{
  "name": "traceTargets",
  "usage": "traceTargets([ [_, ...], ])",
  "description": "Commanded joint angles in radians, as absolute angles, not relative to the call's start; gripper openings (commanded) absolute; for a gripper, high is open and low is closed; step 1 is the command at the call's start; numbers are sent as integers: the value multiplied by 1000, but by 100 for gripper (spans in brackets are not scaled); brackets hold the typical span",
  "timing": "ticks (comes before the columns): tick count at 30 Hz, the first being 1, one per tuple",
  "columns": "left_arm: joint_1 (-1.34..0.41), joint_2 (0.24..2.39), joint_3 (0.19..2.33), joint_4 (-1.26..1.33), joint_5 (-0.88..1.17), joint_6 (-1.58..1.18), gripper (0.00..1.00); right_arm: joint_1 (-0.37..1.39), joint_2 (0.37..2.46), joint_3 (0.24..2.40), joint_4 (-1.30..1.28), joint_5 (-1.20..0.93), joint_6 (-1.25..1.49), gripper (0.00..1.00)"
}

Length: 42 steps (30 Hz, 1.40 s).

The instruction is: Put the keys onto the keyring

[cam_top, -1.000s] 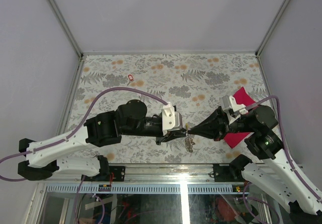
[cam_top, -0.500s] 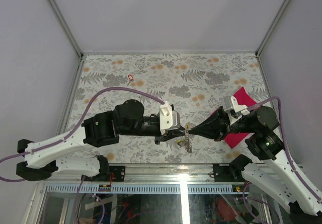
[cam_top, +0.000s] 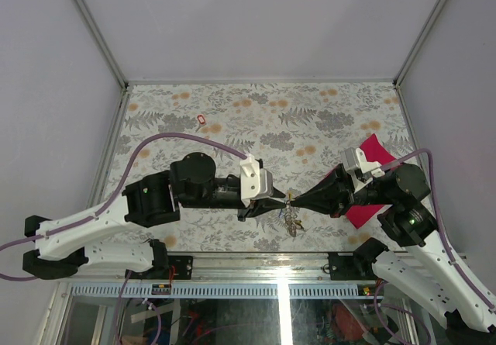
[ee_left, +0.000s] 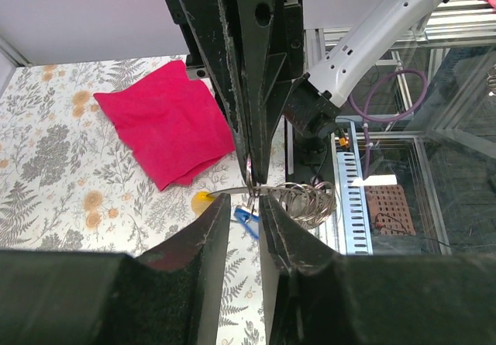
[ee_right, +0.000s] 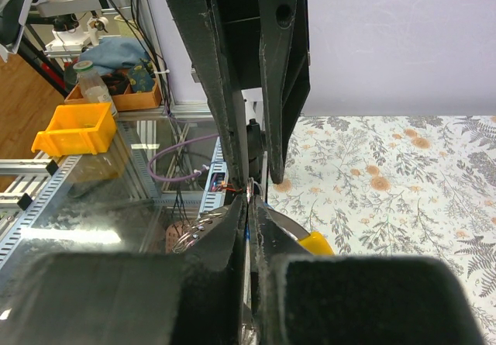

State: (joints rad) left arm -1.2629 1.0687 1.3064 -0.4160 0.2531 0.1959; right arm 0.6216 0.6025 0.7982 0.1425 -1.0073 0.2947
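**Keyring (cam_top: 291,219) held where two arms meet**

Right gripper (cam_top: 295,200) points in from the right of the overhead frame, its jaws pressed together on the keyring's thin wire. The silvery loop and its short chain dangle just below the tips, low in the centre of that frame, near the bottom edge of the flowered table (cam_top: 232,105).

Left gripper (cam_top: 280,202) points in from the opposite side and meets the other tip to tip. Its jaws stand a narrow gap apart. In the left wrist view the wire runs across that gap at the fingertips; whether the jaws press on anything cannot be told.

Yellow key (ee_left: 203,201) shows its head in the same view, just left of the lower-left fingertip, at the end of the wire. A small blue piece (ee_left: 246,219) sits just under the wire, between the two fingertips.

Red key (cam_top: 201,119) lies alone on the table in the upper left of the overhead frame, well apart from both grippers. Magenta cloth (cam_top: 376,150) lies partly under the right arm at the right side.
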Motion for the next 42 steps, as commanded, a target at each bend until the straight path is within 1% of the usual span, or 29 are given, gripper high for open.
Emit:
traceTargets([
  [1,-1268,1087,1307,-335,288,184,23,618,599,842,204,-997,295,0],
  [7,-1268,1102,1302,-330,303,179,22,618,601,844,207,-997,294,0],
  [13,-1267,1104,1301,-336,296,182,19,618,604,844,213,-999,295,0],
  [16,-1268,1103,1299,-343,293,183,13,619,604,845,212,-997,294,0],
  [19,-1267,1103,1302,-348,294,181,1,618,604,845,214,-997,294,0],
  [24,-1268,1107,1312,-366,278,167,0,618,603,843,210,-993,293,0],
  [25,-1268,1112,1320,-377,267,161,0,618,602,844,203,-989,285,1],
  [27,-1268,1128,1345,-421,246,161,0,618,596,856,151,-971,246,9],
  [29,-1269,1147,1382,-490,233,167,0,619,591,880,38,-946,177,19],
  [31,-1267,1163,1412,-551,220,176,0,618,590,902,-66,-921,101,25],
  [36,-1269,1233,1524,-736,188,210,0,618,604,929,-235,-893,-23,32],
  [42,-1268,1357,1679,-945,137,245,0,618,622,910,-276,-901,-63,35],
])
